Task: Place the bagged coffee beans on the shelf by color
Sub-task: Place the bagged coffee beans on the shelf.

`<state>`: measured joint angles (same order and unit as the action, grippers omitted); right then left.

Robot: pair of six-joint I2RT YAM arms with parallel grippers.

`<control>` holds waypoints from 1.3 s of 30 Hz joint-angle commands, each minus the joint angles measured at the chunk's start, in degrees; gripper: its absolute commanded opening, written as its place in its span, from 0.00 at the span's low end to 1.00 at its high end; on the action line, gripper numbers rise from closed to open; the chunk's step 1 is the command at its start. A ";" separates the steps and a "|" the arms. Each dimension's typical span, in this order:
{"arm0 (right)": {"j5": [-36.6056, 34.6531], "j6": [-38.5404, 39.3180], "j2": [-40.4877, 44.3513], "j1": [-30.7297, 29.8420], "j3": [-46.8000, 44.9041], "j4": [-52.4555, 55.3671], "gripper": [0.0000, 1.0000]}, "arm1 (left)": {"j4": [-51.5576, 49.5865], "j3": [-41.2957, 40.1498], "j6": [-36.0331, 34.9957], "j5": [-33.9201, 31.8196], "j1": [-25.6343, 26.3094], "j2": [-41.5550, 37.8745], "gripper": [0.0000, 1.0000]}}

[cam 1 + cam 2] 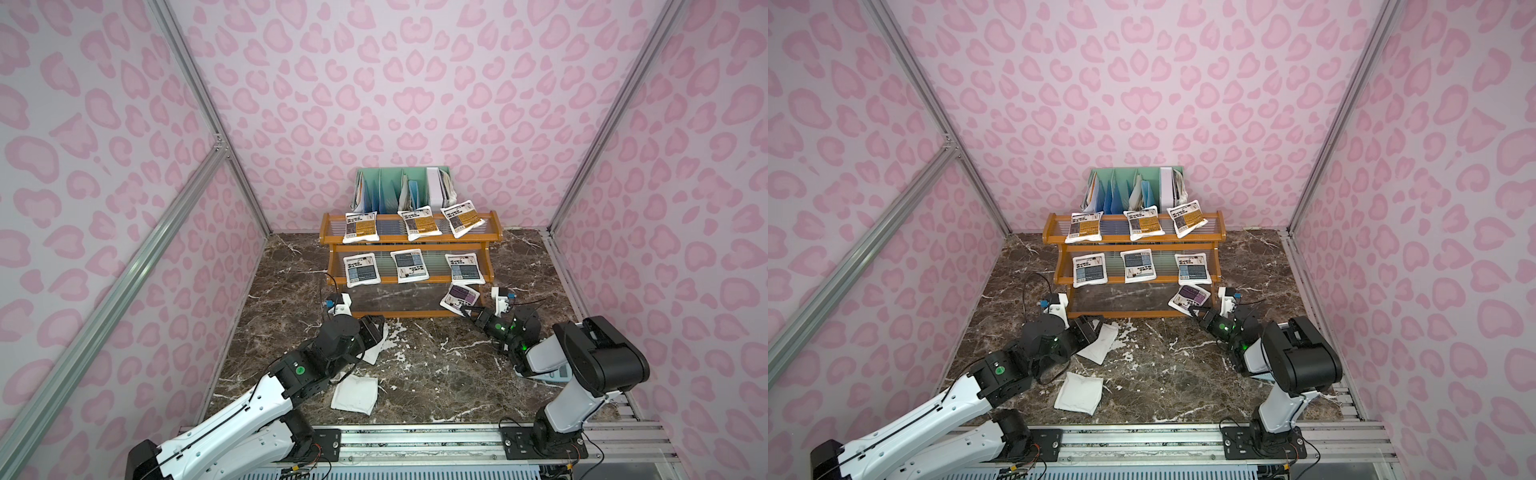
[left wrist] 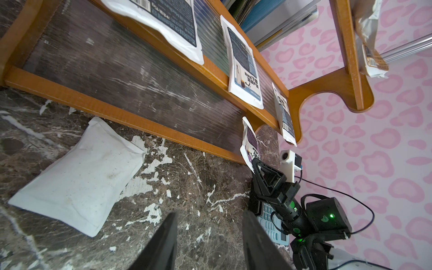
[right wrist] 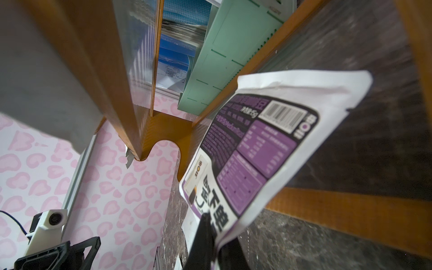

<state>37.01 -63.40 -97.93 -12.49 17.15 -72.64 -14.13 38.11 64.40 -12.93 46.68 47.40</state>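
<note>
**Table and shelf.** A dark marble table (image 1: 436, 374) was noted across the lower half of both top views. The shelf (image 1: 388, 238) was found at the centre of the frame, with a mint-green divider rack (image 1: 395, 183) of papers behind it.

**Filled tiers.** The upper tier was found stocked with three orange-yellow pouches (image 1: 360, 227), (image 1: 419, 225), (image 1: 463, 219). The middle tier was found stocked with three blue pouches (image 1: 360, 270), (image 1: 409, 266), (image 1: 464, 269). Both colours were judged complete, six of nine bags being sorted.

**Lowest tier.** No pouch was seen lying flat on it. At its right end, right of frame centre, a purple pouch (image 1: 460, 297) was observed tilted across the front rail. It was pinched at its lower edge by the right gripper (image 1: 467, 311), whose jaws were closed on it. Whether the pouch already rested on the tier could not be determined.

**Outstanding items.** Two white pouches were recorded face-down on the table at lower centre-left, one (image 1: 1099, 343) near the shelf's front rail and the other (image 1: 354, 395) nearer the bottom edge. Their label colours were hidden, and purple was inferred by elimination.

**Left gripper.** The left gripper (image 2: 208, 233) was seen in the left wrist view with its jaws partly parted and only marble between them. It held nothing and was positioned just beside the nearer white pouch.

**Assessment.** The seventh bag was judged mid-placement. Two bags were left to be picked up, checked for colour and shelved.
</note>
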 commanded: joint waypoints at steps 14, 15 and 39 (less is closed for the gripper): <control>6.74 -15.97 -7.02 0.78 3.01 -7.79 0.64 | -1.12 1.51 -0.92 -0.57 -0.03 0.06 0.48; 6.80 -15.97 -6.33 0.71 2.18 -7.70 0.67 | -1.30 1.44 -0.84 -0.54 -0.08 -0.02 0.48; 6.02 -3.43 -2.44 1.19 12.34 18.53 0.71 | -0.96 1.00 -0.68 -0.46 -0.05 0.04 0.48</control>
<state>41.85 -63.44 -99.48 -11.25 29.06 -48.75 -15.05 38.68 64.38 -13.17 46.68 47.05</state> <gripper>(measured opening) 0.712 0.481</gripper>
